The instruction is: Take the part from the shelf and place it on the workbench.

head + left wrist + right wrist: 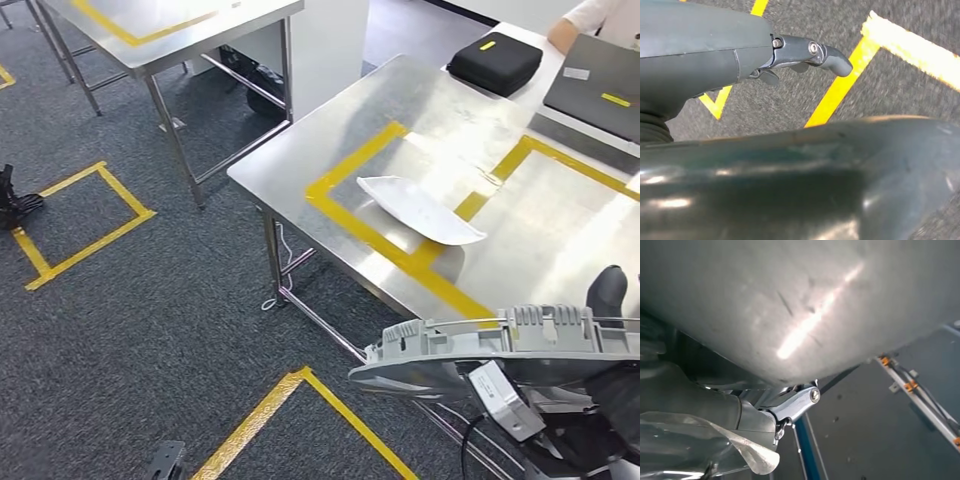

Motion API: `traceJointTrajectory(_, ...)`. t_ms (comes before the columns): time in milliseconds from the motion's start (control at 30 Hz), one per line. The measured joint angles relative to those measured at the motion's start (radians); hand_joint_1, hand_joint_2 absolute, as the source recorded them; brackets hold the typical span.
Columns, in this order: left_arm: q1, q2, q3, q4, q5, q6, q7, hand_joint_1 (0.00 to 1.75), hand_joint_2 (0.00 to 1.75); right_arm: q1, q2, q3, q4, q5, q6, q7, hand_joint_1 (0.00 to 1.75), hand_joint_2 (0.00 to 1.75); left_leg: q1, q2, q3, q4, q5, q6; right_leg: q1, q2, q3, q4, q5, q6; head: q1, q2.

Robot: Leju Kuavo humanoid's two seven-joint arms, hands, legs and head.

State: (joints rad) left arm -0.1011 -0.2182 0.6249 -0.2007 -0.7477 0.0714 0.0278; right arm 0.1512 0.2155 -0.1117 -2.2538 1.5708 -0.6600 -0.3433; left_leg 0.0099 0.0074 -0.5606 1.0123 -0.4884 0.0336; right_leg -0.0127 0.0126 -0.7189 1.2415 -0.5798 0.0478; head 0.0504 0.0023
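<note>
A long grey moulded part (pixel 490 345) with a ribbed upper edge and a white label hangs level at the lower right, just short of the steel workbench (pixel 332 150). My right hand (pixel 606 292) grips it, thumb over its top edge. In the right wrist view that right hand (pixel 734 420) has a finger against the part's smooth grey underside (pixel 791 300). In the left wrist view my left hand (pixel 715 55) reaches a straight finger (pixel 817 52) over the floor beside its own dark glossy surface (pixel 810 175). Whether it grips is hidden.
A white curved panel (pixel 419 210) lies on the workbench inside yellow tape. A black case (pixel 494 62) and a dark laptop sit at the far end, by a person's hand (pixel 562 35). A second steel table (pixel 173 40) stands far left. Yellow tape squares (pixel 83 225) mark the carpet.
</note>
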Motion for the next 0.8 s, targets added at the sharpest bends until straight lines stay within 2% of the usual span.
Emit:
traceJointTrajectory(33, 0.001, 0.000, 0.000, 0.000, 0.000, 0.000, 0.000, 0.00, 0.00, 0.001, 0.000, 0.000, 0.001, 0.000, 0.000, 0.000, 1.75, 1.75, -0.001, 0.015, 0.000, 0.000, -0.001, 0.001, 0.000, -0.005, -0.021, 0.047, -0.013, 0.001, 0.000, 0.000)
traceJointTrajectory(67, 0.001, 0.000, 0.000, 0.000, 0.000, 0.000, 0.000, 0.00, 0.00, 0.001, 0.000, -0.001, 0.002, 0.000, 0.000, 0.000, 1.75, 1.75, -0.002, 0.028, -0.001, 0.000, -0.001, 0.001, 0.000, -0.007, -0.024, 0.058, -0.009, 0.002, 0.000, 0.000)
traceJointTrajectory(100, 0.000, 0.000, 0.000, 0.000, 0.000, 0.000, 0.000, 0.00, 0.00, 0.001, 0.000, -0.001, 0.002, 0.000, 0.000, 0.000, 1.75, 1.75, -0.002, 0.040, 0.000, 0.000, -0.002, 0.000, 0.000, -0.011, -0.003, 0.024, 0.015, 0.002, 0.000, 0.000)
traceJointTrajectory(133, -0.001, 0.000, 0.000, 0.000, 0.000, 0.000, 0.000, 0.00, 0.00, 0.001, 0.000, -0.001, 0.002, 0.000, 0.000, 0.000, 1.75, 1.75, -0.002, 0.050, 0.002, 0.000, -0.003, -0.001, 0.000, -0.022, 0.036, -0.043, 0.047, 0.000, 0.000, 0.000)
traceJointTrajectory(167, -0.002, -0.001, 0.000, 0.000, 0.000, 0.000, 0.000, 0.00, 0.00, 0.001, 0.000, -0.001, 0.002, 0.000, 0.000, 0.000, 1.75, 1.75, -0.004, 0.059, 0.003, 0.001, -0.005, -0.004, 0.003, -0.046, 0.079, -0.119, 0.071, -0.002, 0.000, 0.000)
traceJointTrajectory(200, -0.003, -0.001, 0.000, 0.000, 0.000, -0.001, 0.000, 0.00, 0.00, 0.000, 0.000, -0.001, 0.002, 0.000, 0.000, 0.000, 1.75, 1.75, -0.007, 0.067, 0.005, 0.002, -0.007, -0.007, 0.006, -0.065, 0.116, -0.183, 0.089, -0.007, 0.000, 0.000)
traceJointTrajectory(233, -0.004, -0.001, 0.000, 0.000, 0.000, -0.004, 0.000, 0.00, 0.00, -0.001, 0.000, -0.001, 0.002, 0.000, 0.000, 0.000, 1.75, 1.75, -0.009, 0.074, 0.006, 0.002, -0.009, -0.012, 0.009, -0.079, 0.137, -0.220, 0.094, -0.011, 0.000, 0.000)
traceJointTrajectory(267, -0.004, -0.001, 0.000, 0.000, 0.000, -0.007, 0.000, 0.00, 0.00, -0.002, 0.000, -0.001, 0.002, 0.000, 0.000, 0.000, 1.75, 1.75, -0.012, 0.081, 0.007, 0.003, -0.010, -0.016, 0.012, -0.084, 0.145, -0.233, 0.092, -0.015, -0.001, 0.000)
traceJointTrajectory(333, -0.005, -0.001, 0.000, 0.000, 0.000, -0.014, 0.000, 0.00, 0.00, -0.002, 0.000, -0.001, 0.003, 0.000, 0.000, -0.001, 1.75, 1.75, -0.012, 0.096, 0.010, 0.003, -0.012, -0.025, 0.012, -0.061, 0.144, -0.235, 0.097, -0.026, -0.001, 0.000)
traceJointTrajectory(367, -0.006, -0.002, 0.000, 0.000, 0.000, -0.016, 0.000, 0.00, 0.00, -0.002, 0.000, -0.001, 0.003, 0.000, 0.000, -0.002, 1.75, 1.75, -0.010, 0.088, 0.009, 0.011, -0.021, -0.031, 0.010, -0.051, 0.144, -0.237, 0.099, -0.031, -0.001, 0.000)
traceJointTrajectory(400, -0.007, -0.002, 0.000, 0.000, -0.001, -0.018, 0.000, 0.00, 0.00, -0.003, 0.000, -0.002, 0.003, 0.000, 0.000, -0.003, 1.75, 1.75, -0.008, 0.071, 0.001, 0.034, -0.039, -0.035, 0.007, -0.041, 0.145, -0.240, 0.102, -0.037, -0.002, 0.000)
traceJointTrajectory(467, -0.006, -0.002, 0.000, 0.000, -0.003, -0.020, 0.000, 0.00, 0.00, -0.005, 0.000, -0.002, 0.004, 0.000, 0.000, -0.005, 1.75, 1.75, -0.005, 0.023, -0.045, 0.145, -0.101, -0.042, 0.003, -0.021, 0.146, -0.242, 0.105, -0.045, -0.007, 0.000)
traceJointTrajectory(500, -0.005, -0.001, 0.000, 0.000, -0.004, -0.022, 0.000, 0.00, 0.00, -0.006, 0.000, -0.003, 0.004, 0.000, 0.000, -0.006, 1.75, 1.75, -0.005, 0.010, -0.077, 0.215, -0.133, -0.043, 0.003, -0.009, 0.146, -0.241, 0.105, -0.046, -0.009, 0.000)
traceJointTrajectory(533, -0.003, -0.001, 0.000, 0.000, -0.004, -0.023, 0.000, 0.00, 0.00, -0.006, 0.000, -0.003, 0.005, 0.001, 0.000, -0.006, 1.75, 1.75, -0.004, 0.005, -0.103, 0.271, -0.151, -0.043, 0.003, 0.004, 0.146, -0.241, 0.105, -0.047, -0.010, 0.000)
traceJointTrajectory(567, -0.001, -0.001, 0.000, 0.000, -0.005, -0.024, 0.000, 0.00, 0.00, -0.006, 0.000, -0.004, 0.006, 0.001, 0.000, -0.006, 1.75, 1.75, -0.004, 0.003, -0.116, 0.293, -0.148, -0.043, 0.004, 0.018, 0.146, -0.240, 0.105, -0.048, -0.010, 0.000)
traceJointTrajectory(600, 0.000, -0.001, 0.000, 0.000, -0.006, -0.025, 0.000, 0.00, 0.00, -0.006, 0.000, -0.005, 0.006, 0.001, 0.000, -0.007, 1.75, 1.75, -0.004, 0.001, -0.111, 0.275, -0.124, -0.040, 0.004, 0.032, 0.147, -0.239, 0.105, -0.048, -0.010, 0.000)
traceJointTrajectory(633, -0.001, -0.001, 0.000, 0.000, -0.006, -0.025, 0.000, 0.00, 0.00, -0.006, 0.000, -0.005, 0.006, 0.001, 0.000, -0.007, 1.75, 1.75, -0.004, -0.007, -0.088, 0.219, -0.084, -0.037, 0.004, 0.046, 0.148, -0.238, 0.104, -0.047, -0.010, 0.000)
traceJointTrajectory(667, -0.001, -0.001, 0.000, 0.000, -0.006, -0.026, 0.000, 0.00, 0.00, -0.006, 0.000, -0.005, 0.007, 0.001, 0.000, -0.008, 1.75, 1.75, -0.003, -0.025, -0.059, 0.148, -0.045, -0.033, 0.003, 0.059, 0.148, -0.236, 0.103, -0.046, -0.010, 0.000)
traceJointTrajectory(700, -0.001, 0.000, 0.000, 0.000, -0.006, -0.026, 0.000, 0.00, 0.00, -0.007, 0.000, -0.005, 0.007, 0.001, 0.000, -0.009, 1.75, 1.75, -0.001, -0.045, -0.032, 0.083, -0.018, -0.029, 0.004, 0.071, 0.147, -0.233, 0.102, -0.043, -0.009, 0.000)
traceJointTrajectory(733, -0.002, 0.000, 0.000, 0.000, -0.006, -0.027, 0.000, 0.00, 0.00, -0.008, 0.000, -0.005, 0.007, 0.001, 0.000, -0.011, 1.75, 1.75, 0.000, -0.062, -0.013, 0.038, -0.004, -0.027, 0.003, 0.082, 0.143, -0.231, 0.102, -0.038, -0.010, 0.000)
traceJointTrajectory(767, -0.003, 0.000, 0.000, 0.000, -0.006, -0.027, 0.000, 0.00, 0.00, -0.008, 0.000, -0.006, 0.007, 0.001, 0.000, -0.013, 1.75, 1.75, 0.000, -0.072, -0.005, 0.019, -0.004, -0.025, 0.002, 0.092, 0.139, -0.230, 0.103, -0.032, -0.009, 0.000)
traceJointTrajectory(800, -0.004, 0.000, 0.000, 0.000, -0.006, -0.028, 0.000, 0.00, 0.00, -0.008, 0.000, -0.006, 0.007, 0.001, 0.000, -0.015, 1.75, 1.75, -0.002, -0.070, -0.003, 0.014, -0.006, -0.024, 0.001, 0.101, 0.135, -0.230, 0.105, -0.025, -0.009, 0.000)
